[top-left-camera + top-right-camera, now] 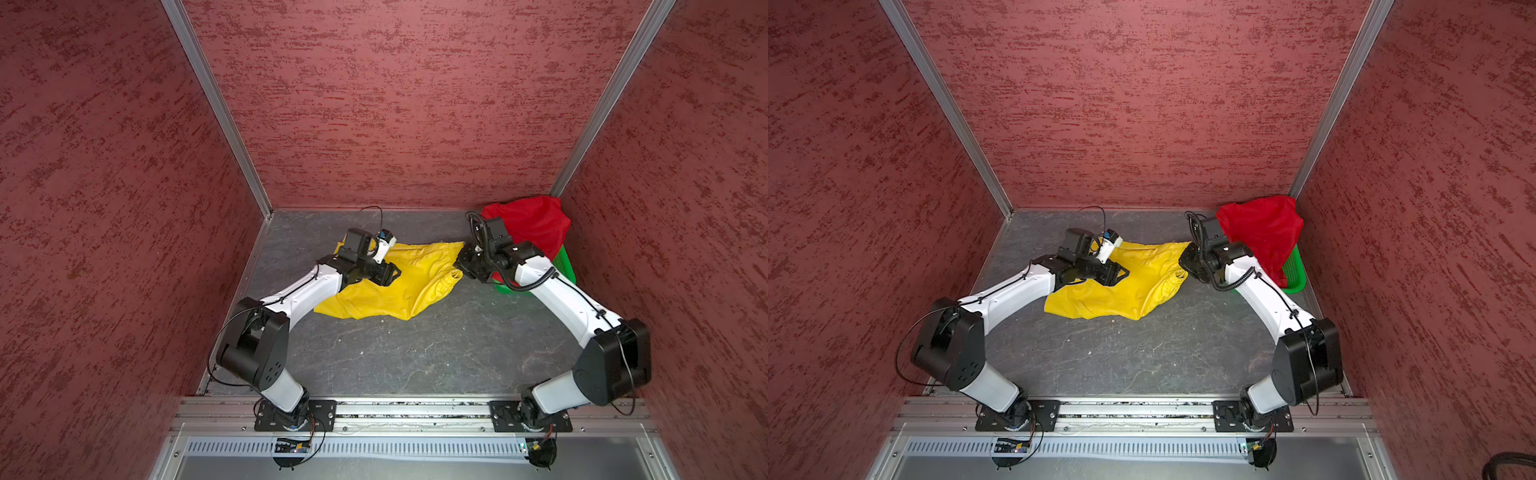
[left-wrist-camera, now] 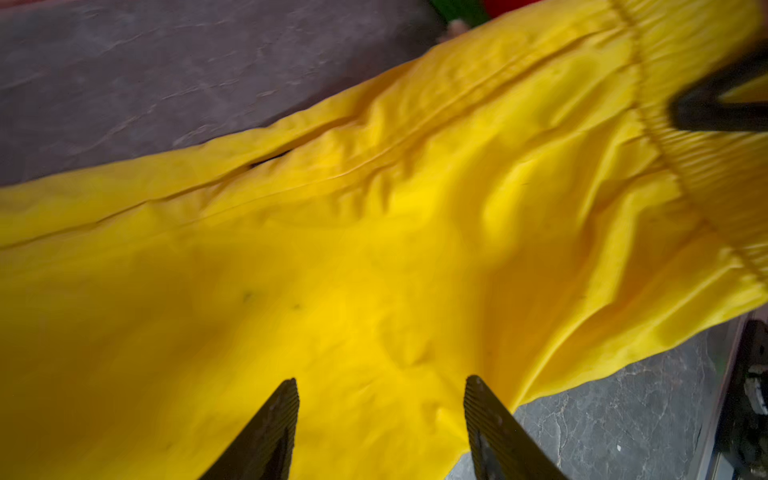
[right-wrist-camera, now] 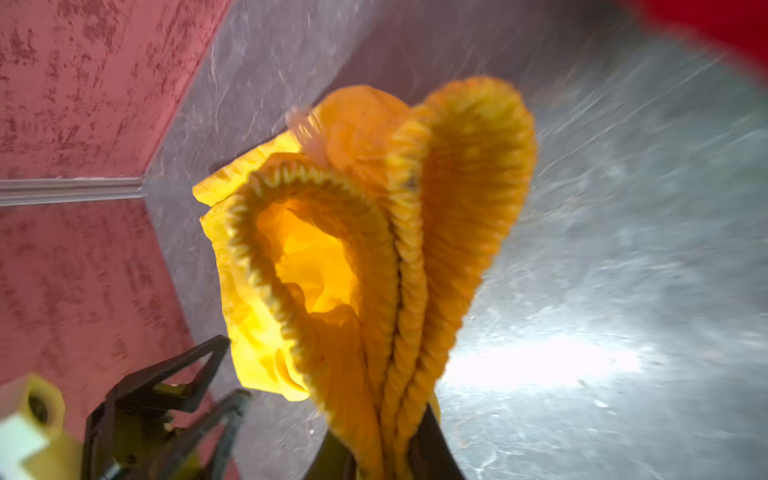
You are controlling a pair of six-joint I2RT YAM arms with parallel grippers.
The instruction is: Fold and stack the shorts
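Two pairs are in play, and only the yellow shorts (image 1: 386, 291) are being worked. They lie crumpled and unfolded on the surface (image 1: 415, 357), mid-width and toward the far side. The red shorts (image 1: 528, 224) are draped over the green basket (image 1: 566, 266) in the far right corner, not yet begun.

The right jaws are clenched on the yellow pair's bunched waistband (image 3: 415, 291), at the right end of the cloth. The left jaws stand apart over the middle of the cloth and grasp nothing. The left wrist view is blurred, so whether their tips brush the fabric is hard to say.

The step in hand looks like spreading the yellow pair flat before the first fold. The next move probably calls for the left jaws to take a hem or the free end of the waistband. Both arms could then draw the cloth taut and lay it smooth.

The far wall is close behind the shorts, so there is little room to pull that way. The right arm (image 1: 552, 291) works just beside the basket and the hanging red cloth, which could snag. The near half of the surface is bare and gives the best room to spread, fold and stack.
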